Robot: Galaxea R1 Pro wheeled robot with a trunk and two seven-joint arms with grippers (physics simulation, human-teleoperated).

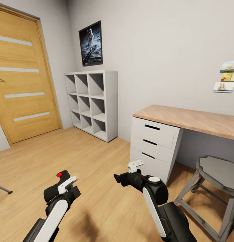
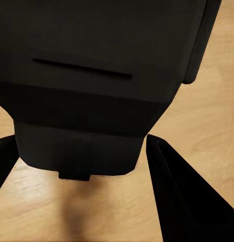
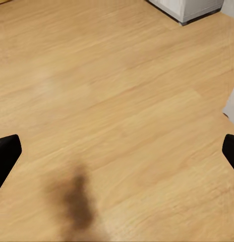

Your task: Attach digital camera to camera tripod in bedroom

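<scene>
Digital camera (image 2: 92, 85): small, rigid, probably light; left gripper (image 1: 63, 183) clamped across its body. Right gripper (image 1: 121, 178): spread wide, empty; tripod foot (image 1: 5, 190) at the floor's left edge.

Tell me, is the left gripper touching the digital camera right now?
Touching. In the left wrist view the digital camera sits between the left gripper's fingers, its body pressed against them.

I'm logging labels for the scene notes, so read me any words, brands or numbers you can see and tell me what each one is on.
There are none to read.
Framed astronaut poster: picture only, no lettering.
Three small wall cards: too small to tell.
Digital camera in the left hand: plain black, unmarked.
</scene>
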